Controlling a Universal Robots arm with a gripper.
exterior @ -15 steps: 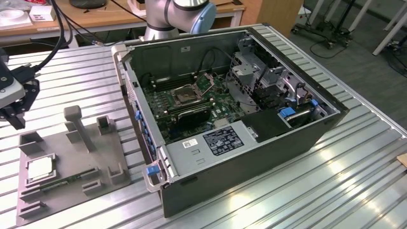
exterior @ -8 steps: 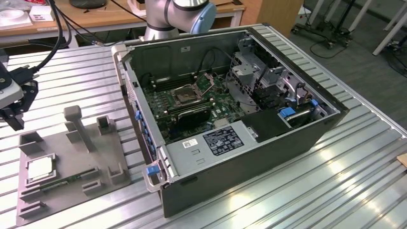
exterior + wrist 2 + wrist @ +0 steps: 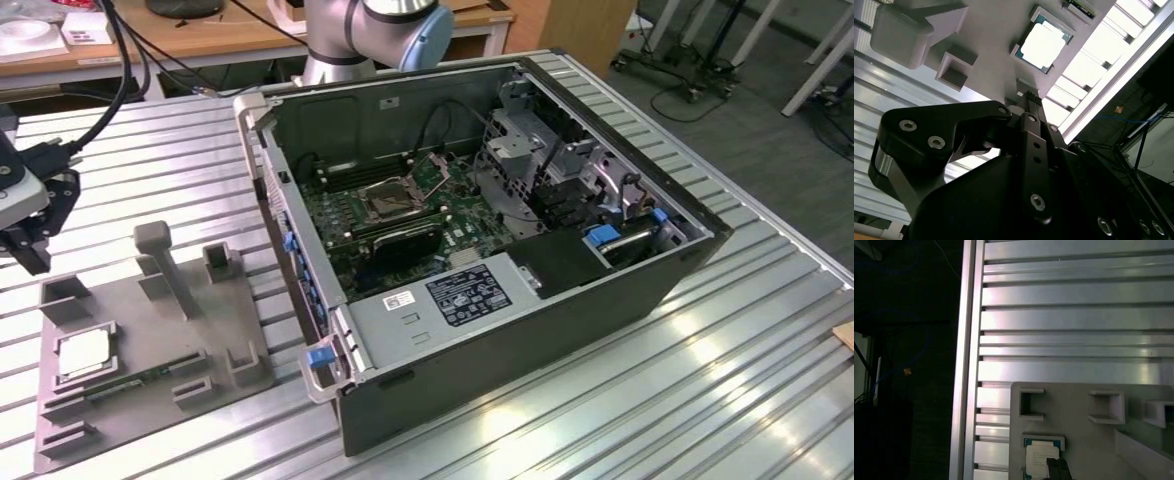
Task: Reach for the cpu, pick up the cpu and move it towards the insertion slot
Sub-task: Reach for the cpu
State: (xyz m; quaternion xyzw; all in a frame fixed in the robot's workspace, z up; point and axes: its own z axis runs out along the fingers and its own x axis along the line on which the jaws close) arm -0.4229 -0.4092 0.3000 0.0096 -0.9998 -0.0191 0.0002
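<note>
- I saw the black gripper (image 3: 32, 250) hanging over the ribbed aluminium surface (image 3: 667, 400) at the exterior view's left. Its fingers were together.
- The thin, square, silvery-topped cpu (image 3: 83, 352) lay in a recess of the grey plastic fixture tray (image 3: 147, 340), near the gripper but untouched.
- The shiny metal-framed insertion slot (image 3: 390, 203) sat inside the open black computer case (image 3: 534, 330), well apart from the cpu.

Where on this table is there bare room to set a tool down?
Bare slatted table lies at the exterior view's right of the computer case, and beyond the grey fixture toward the desk. Crowded: the fixture itself, holding the cpu, near the claw.
</note>
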